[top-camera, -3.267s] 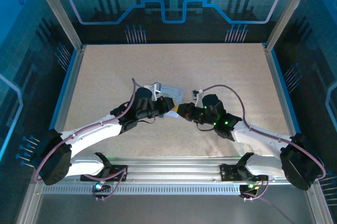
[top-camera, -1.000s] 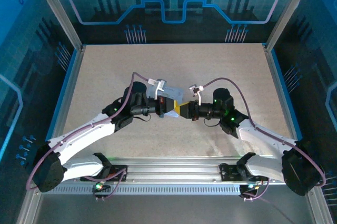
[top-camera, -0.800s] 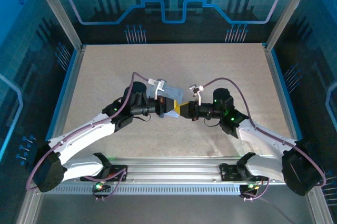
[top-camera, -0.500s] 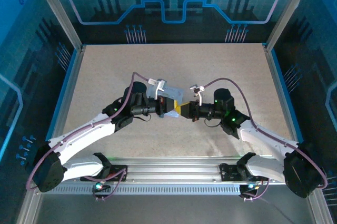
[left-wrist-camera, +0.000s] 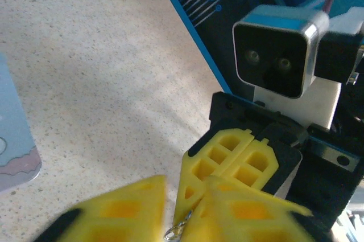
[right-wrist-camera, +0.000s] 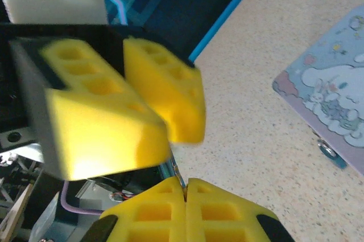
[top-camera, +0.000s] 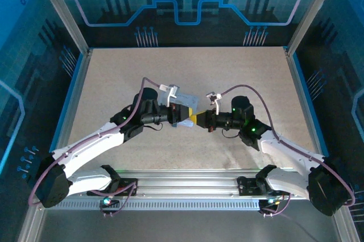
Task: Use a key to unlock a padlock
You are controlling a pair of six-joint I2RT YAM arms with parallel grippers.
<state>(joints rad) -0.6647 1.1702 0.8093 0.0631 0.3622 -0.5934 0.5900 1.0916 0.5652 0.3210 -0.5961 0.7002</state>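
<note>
Both grippers meet tip to tip at mid-table. My right gripper (top-camera: 200, 119) (right-wrist-camera: 185, 188) is shut on the key (right-wrist-camera: 177, 175), a thin metal sliver sticking out of its pressed-together yellow pads. In the left wrist view the key's (left-wrist-camera: 176, 229) shiny end sits in the gap of my left gripper (top-camera: 189, 118) (left-wrist-camera: 181, 208), whose yellow fingers (right-wrist-camera: 170, 99) stand apart, open. A small dark piece with a metallic glint hangs at the edge of the pale blue cartoon tin (right-wrist-camera: 335, 105); it looks like the padlock (right-wrist-camera: 328, 150).
The tin (top-camera: 185, 103) lies just behind the two grippers. Beige tabletop (top-camera: 244, 71) stretches all round them, bounded by blue-edged side rails (top-camera: 77, 91) and the dark back panel.
The right gripper has stayed shut on the key. The left gripper's fingers have parted from it. Both grippers have risen a little and turned.
</note>
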